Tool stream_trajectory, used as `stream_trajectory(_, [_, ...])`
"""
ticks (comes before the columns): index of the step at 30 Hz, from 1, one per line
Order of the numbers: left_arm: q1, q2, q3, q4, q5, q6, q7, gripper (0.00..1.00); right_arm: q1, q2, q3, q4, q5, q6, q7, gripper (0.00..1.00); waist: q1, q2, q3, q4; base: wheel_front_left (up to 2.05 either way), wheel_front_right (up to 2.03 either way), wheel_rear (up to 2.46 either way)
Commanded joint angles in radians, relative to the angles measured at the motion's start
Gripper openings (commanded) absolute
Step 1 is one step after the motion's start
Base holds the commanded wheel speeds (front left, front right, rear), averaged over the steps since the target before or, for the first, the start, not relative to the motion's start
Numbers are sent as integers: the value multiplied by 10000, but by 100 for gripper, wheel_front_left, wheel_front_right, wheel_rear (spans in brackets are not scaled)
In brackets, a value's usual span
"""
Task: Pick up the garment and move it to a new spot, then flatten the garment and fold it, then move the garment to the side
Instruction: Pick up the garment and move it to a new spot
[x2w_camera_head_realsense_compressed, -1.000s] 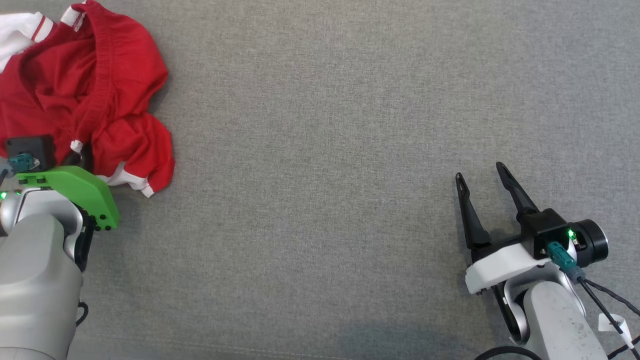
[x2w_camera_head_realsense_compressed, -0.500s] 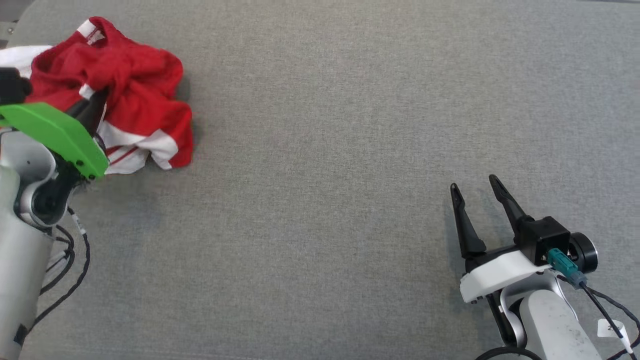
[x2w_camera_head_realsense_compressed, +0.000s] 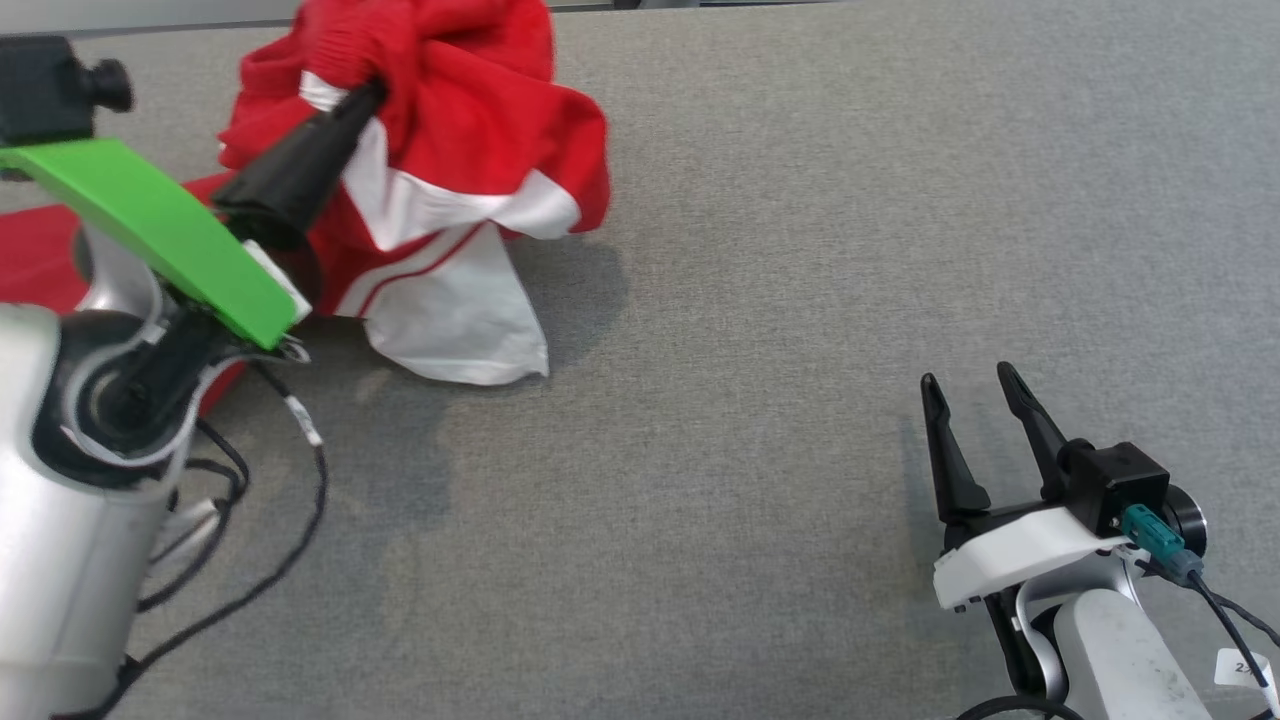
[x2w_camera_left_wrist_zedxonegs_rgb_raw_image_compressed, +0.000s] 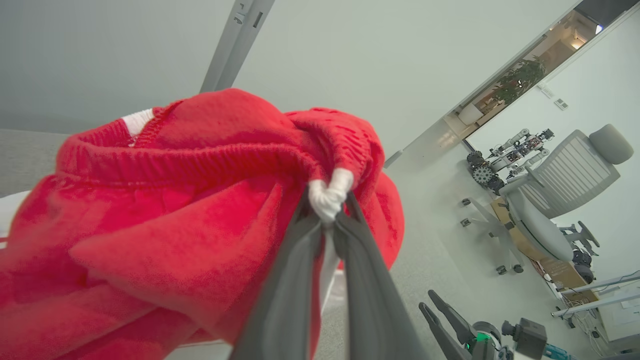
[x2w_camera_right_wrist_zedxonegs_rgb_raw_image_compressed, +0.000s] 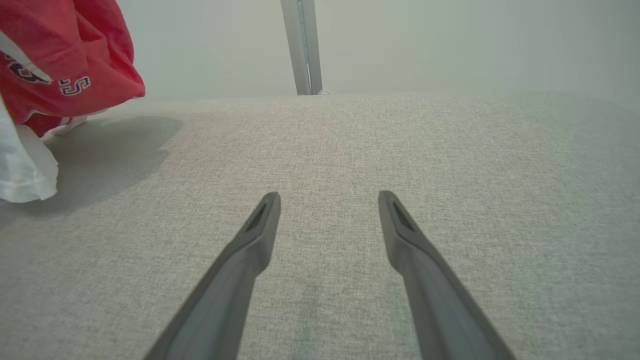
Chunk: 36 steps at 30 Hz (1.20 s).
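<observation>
Left gripper (x2w_camera_head_realsense_compressed: 365, 92) is clamped nearly closed on the red and white garment (x2w_camera_head_realsense_compressed: 470, 130). The left wrist view shows its two dark fingers pinching a white bit beside the red ribbed band. A second ago the garment lay bunched at the far left of the head view, with this gripper low at its near edge. Half a second ago it was gathered around the fingers. Now it hangs from the fingertips at the upper left of the frame, lifted and carried toward the middle. A white panel with red stripes trails down toward the grey table (x2w_camera_head_realsense_compressed: 780, 300), and a shadow lies just to its right. The head camera has shifted as well, so the table's far edge now shows along the top. Right gripper (x2w_camera_head_realsense_compressed: 968, 376) stays at the lower right with its jaws wide apart, holding nothing, well apart from the garment.
</observation>
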Motion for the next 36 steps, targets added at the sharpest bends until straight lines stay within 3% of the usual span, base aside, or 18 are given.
stream_trajectory(1, [341, -233, -193, -698, -97, 195, 96, 0, 6, -29, -76, -29, 80, -7, -36, 100, 0, 1, 31, -517, 0, 0, 0])
stream_trajectory(6, [661, -1069, -953, -2283, 45, 710, 112, 0, -2, -27, -151, -24, 180, -7, -36, 100, 0, 1, 124, -911, 0, 0, 0])
stream_trajectory(13, [475, -2951, -2180, -3005, 459, 1153, -384, 0, -136, -26, -146, -74, 223, -7, -36, 100, 0, 1, 342, -1283, 0, 0, 0])
stream_trajectory(17, [569, -3473, -2823, -2018, 1163, 1257, -824, 0, -181, -29, -122, -99, 251, -7, -36, 100, 0, 1, 492, -1472, 0, 0, 0])
stream_trajectory(25, [1111, -3553, -3720, 1971, 2400, 1041, -1782, 0, -288, -31, -50, -45, 302, -7, -36, 100, 0, 1, 784, -1691, 0, 0, 0])
stream_trajectory(29, [1048, -3675, -3765, 3524, 2659, 748, -2321, 0, -239, -31, -90, -33, 267, -7, -36, 100, 0, 1, 800, -1674, 0, 0, 0])
stream_trajectory(34, [857, -4056, -3818, 4297, 2518, 182, -2747, 1, -75, -32, -191, 35, 72, -7, -36, 100, 0, 1, 644, -1448, 0, 0, 0])
stream_trajectory(35, [835, -4116, -3812, 4325, 2519, 139, -2857, 18, -69, -31, -186, 54, 56, -7, -36, 100, 0, 1, 592, -1413, 0, 0, 0])
stream_trajectory(36, [840, -4163, -3827, 4320, 2519, 66, -2968, 42, -55, -31, -176, 74, 31, -7, -36, 100, 0, 1, 530, -1381, 0, 0, 0])
